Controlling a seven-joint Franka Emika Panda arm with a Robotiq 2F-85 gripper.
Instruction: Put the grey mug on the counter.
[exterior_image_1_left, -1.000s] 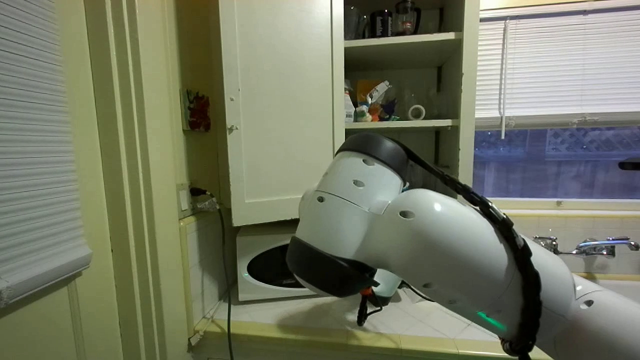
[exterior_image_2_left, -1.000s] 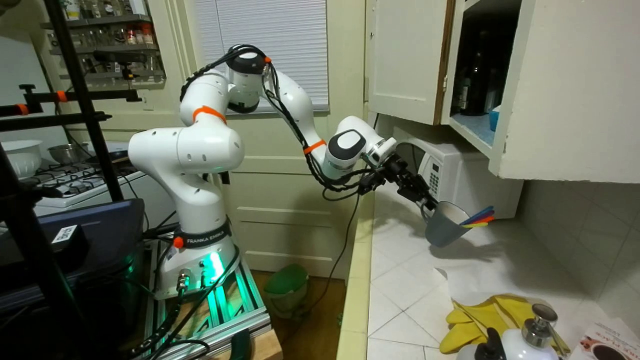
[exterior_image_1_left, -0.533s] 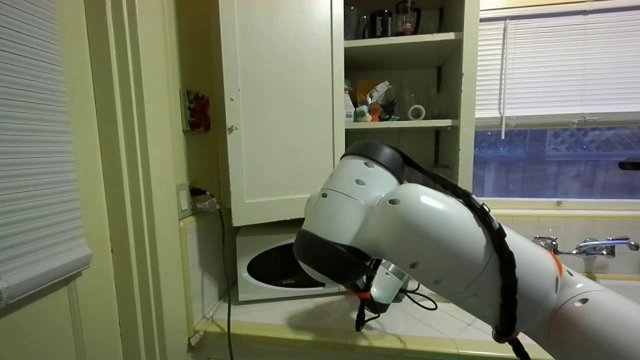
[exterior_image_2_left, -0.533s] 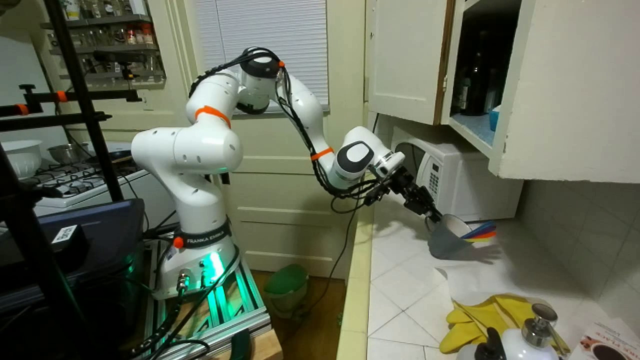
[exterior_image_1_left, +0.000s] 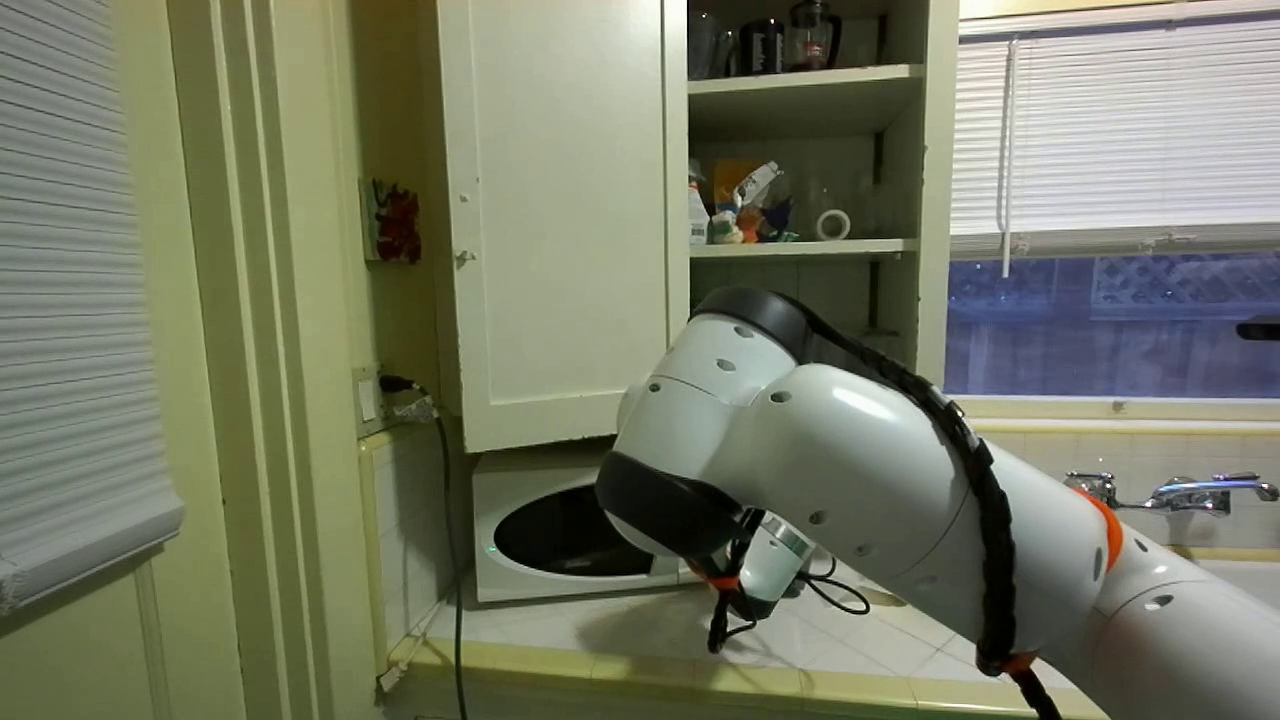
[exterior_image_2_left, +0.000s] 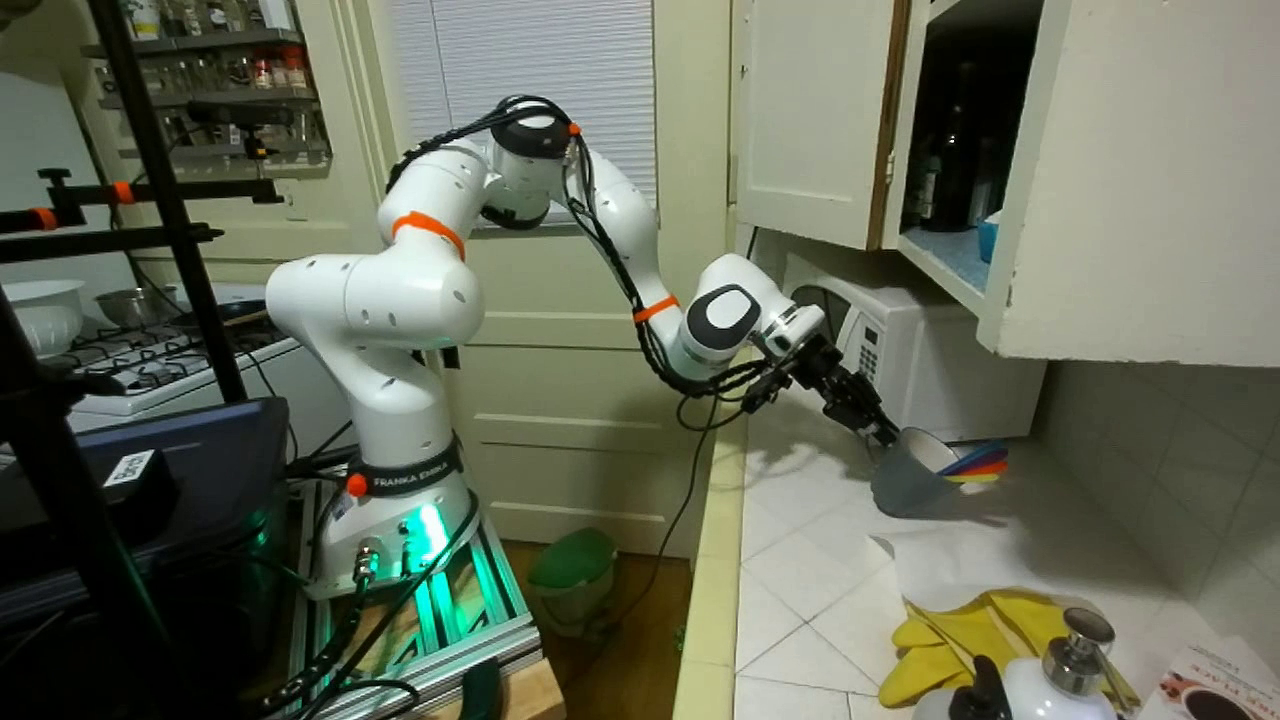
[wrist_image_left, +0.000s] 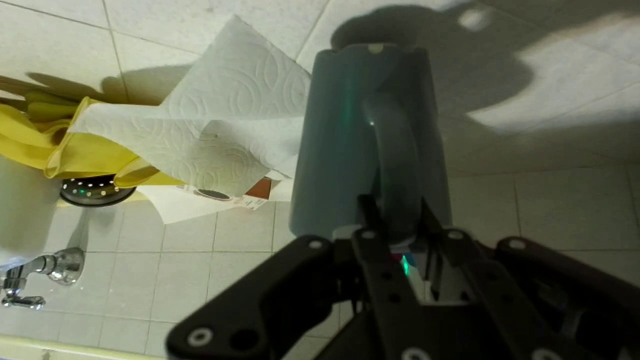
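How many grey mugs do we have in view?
1: the grey mug, its handle between the fingers, down by the counter; whether it touches is unclear. Others may be hidden inside the cabinet.

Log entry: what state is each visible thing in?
Grey mug: gripped by its handle, coloured items sticking out; contact with counter unclear
Gripper: closed on that handle
Cabinet door: open
White microwave: door looks shut
Slatted window blind: partly lowered
Yellow gloves: lying limp
Base light: lit green

One gripper (wrist_image_left: 398, 215), one grey mug (exterior_image_2_left: 905, 485), one microwave (exterior_image_2_left: 970, 365), one green bin (exterior_image_2_left: 573, 570), two blinds (exterior_image_1_left: 1110, 130), three wall shelves (exterior_image_2_left: 230, 41)
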